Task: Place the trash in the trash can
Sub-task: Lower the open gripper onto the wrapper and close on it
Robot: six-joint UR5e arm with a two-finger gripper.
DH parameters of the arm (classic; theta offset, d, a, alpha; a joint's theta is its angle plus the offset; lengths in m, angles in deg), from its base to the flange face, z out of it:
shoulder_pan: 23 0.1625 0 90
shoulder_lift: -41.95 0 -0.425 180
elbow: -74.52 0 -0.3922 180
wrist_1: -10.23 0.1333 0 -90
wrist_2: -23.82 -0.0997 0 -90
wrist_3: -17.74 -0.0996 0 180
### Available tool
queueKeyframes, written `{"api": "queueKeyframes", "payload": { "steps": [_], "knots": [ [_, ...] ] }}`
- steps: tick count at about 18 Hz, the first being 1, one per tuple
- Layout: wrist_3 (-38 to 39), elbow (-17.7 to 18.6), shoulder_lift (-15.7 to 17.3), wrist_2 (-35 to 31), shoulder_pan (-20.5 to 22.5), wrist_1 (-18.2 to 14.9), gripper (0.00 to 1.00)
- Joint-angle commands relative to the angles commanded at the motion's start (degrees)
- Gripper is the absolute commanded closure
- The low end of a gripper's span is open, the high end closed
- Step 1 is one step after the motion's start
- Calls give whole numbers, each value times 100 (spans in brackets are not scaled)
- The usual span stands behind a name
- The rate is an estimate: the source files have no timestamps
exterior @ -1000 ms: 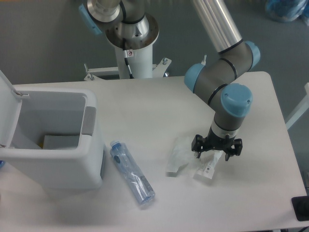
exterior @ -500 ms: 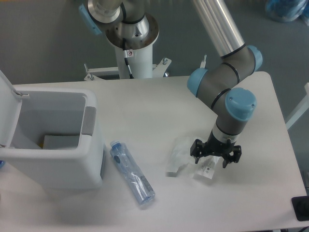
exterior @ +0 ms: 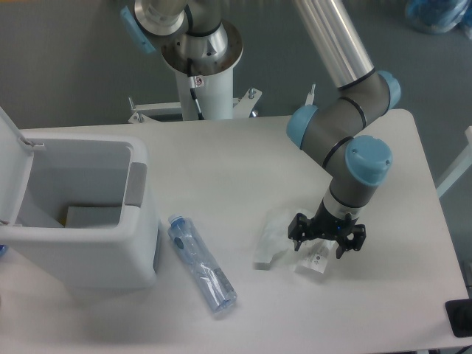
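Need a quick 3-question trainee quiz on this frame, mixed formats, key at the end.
1. True or false: the trash can has its lid open.
2. Multiple choice: the gripper is right above which item? A) the flattened bottle B) the small labelled wrapper C) the trash can
3. Fill in: the clear plastic wrapper lies between the bottle and the ______.

Key:
1. True. The lid stands up at the can's left side and the inside is visible.
2. B. The fingers are spread on either side of the small labelled wrapper, not shut on it.
3. Gripper (or small labelled wrapper).
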Motion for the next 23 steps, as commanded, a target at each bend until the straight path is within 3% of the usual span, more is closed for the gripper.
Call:
{"api": "queueKeyframes", "payload": {
  "steps": [3, 4, 6, 11, 16, 20, 23],
  "knots": [
    [-9, 17, -17, 0, -17, 17, 4],
    [-9, 18, -18, 0, -26, 26, 10],
    [-9, 35, -18, 0, -35, 26, 32],
    [-9, 88, 17, 0, -53, 18, 59],
    [-96, 202, 18, -9, -62, 79, 62],
    [-105, 211, 26, 0, -62, 79, 79],
    [-105, 220, 44, 17, -62, 44, 100]
  ]
}}
